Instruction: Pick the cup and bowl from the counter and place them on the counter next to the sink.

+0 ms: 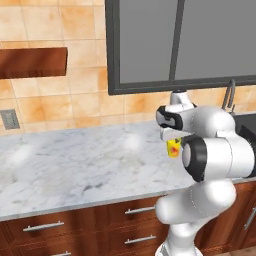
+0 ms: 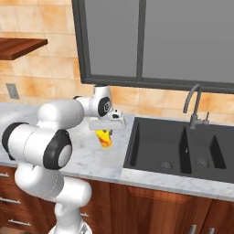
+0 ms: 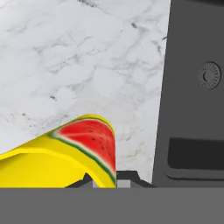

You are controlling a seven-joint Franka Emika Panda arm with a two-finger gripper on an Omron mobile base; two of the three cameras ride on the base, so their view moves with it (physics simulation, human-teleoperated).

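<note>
**Yellow cup held above the marble beside the sink**

Yellow is the colour of the cup (image 2: 104,137), a small tapered tumbler with a red watermelon-slice marking edged in green. The gripper (image 2: 106,129) is clenched on the cup and carries it clear of the counter (image 2: 87,157), with the cup hanging below the hand. In the left base view the cup (image 1: 173,148) shows between the hand and the large forearm joint, above the white marble.

The held cup is just left of the sink (image 2: 180,148), a dark rectangular basin with two compartments and round drains. A thin metal gooseneck faucet (image 2: 194,107) stands at the rear edge of the basin.

In the hand view the cup (image 3: 83,151) lies at the lower left, with veined marble behind it and the basin's dark edge at the right. Reddish-brown cabinets (image 1: 75,225) with metal handles carry the slab.
</note>
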